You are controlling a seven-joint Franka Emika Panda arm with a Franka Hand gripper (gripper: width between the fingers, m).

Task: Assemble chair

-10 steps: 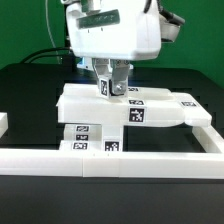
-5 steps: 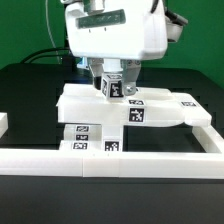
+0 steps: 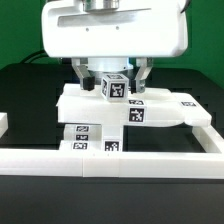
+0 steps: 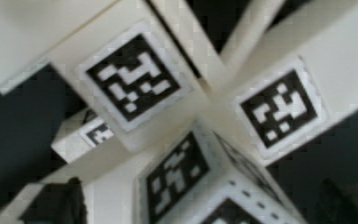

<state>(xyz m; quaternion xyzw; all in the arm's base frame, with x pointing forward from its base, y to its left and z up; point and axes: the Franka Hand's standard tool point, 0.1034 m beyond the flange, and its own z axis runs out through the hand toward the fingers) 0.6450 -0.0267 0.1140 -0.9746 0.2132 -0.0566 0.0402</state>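
Between the spread fingers [image 3: 85, 78] of the tool [image 3: 114, 82] sits a small white cube [image 3: 116, 88] with a black-and-white tag on its near face. One finger stands on each side of the cube, and both look clear of it, so the tool is open and grips nothing. Directly under the tool, the cube rests on the flat slab [image 3: 90, 104] of the chair [image 3: 160, 108], which lies on the black surface [image 3: 25, 95]. Lower down, in front of the tool, runs a long low white wall [image 3: 150, 160]. Seen from the wrist, tagged white faces [image 4: 131, 75] fill the picture, too close to tell one part from another.
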